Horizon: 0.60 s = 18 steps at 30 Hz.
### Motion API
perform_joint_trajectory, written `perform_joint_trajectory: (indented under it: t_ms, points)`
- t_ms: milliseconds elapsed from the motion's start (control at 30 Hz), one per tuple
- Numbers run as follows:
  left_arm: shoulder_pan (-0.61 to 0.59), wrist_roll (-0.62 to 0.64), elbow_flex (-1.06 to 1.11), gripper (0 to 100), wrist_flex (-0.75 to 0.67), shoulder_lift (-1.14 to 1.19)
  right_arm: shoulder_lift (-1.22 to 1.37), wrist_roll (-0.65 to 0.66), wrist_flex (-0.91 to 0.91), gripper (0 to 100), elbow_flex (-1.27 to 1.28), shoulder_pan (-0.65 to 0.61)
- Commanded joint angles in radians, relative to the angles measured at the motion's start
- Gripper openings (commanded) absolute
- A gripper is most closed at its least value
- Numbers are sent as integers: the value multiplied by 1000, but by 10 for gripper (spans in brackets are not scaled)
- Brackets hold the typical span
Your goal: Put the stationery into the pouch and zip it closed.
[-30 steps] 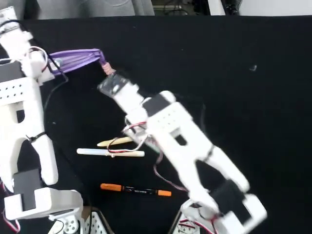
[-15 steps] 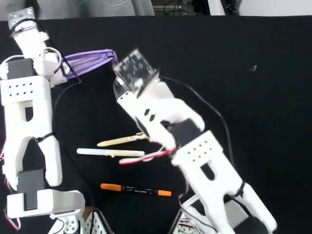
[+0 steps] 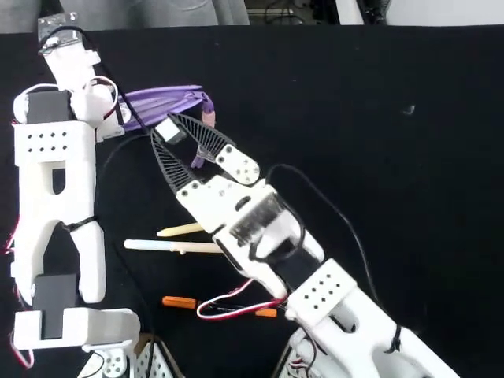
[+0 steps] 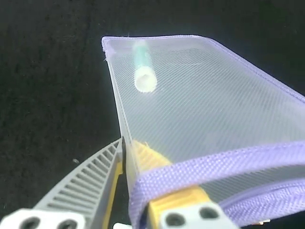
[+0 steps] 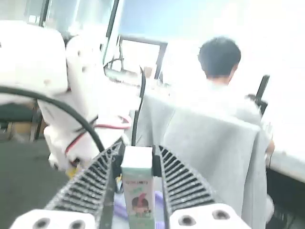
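Clamping a small white block (image 5: 137, 191) with a printed label between fingers drawn in against its sides, the right gripper (image 3: 168, 128) hangs just beside the purple-edged mesh pouch (image 3: 161, 98), which is toward the far left corner of the desk (image 3: 394, 197). The left gripper (image 4: 126, 145) pinches one edge of the pouch, its fingers tight on the mesh beside the purple zip band. Inside the pouch a pale green-and-white stick (image 4: 143, 71) shows through the mesh. Nearer the desk's front edge, left of its middle, lie a yellow pen (image 3: 179, 230) and a white pen (image 3: 169, 246) close together, and an orange marker (image 3: 179, 302) partly hidden beneath the right arm (image 3: 331, 299).
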Motion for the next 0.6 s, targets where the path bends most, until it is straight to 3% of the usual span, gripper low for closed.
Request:
perform_joint_trajectory:
  t_ms: [0,267,567]
  points:
    - [21,11,-87,29,40,-21,-36,11,-115,17,8,-14]
    - [73,34,-165,29,146,-21,10,11,-310,11,45,-12]
    - [93,35,-157,29,143,-21,312,3,-582,11,44,43]
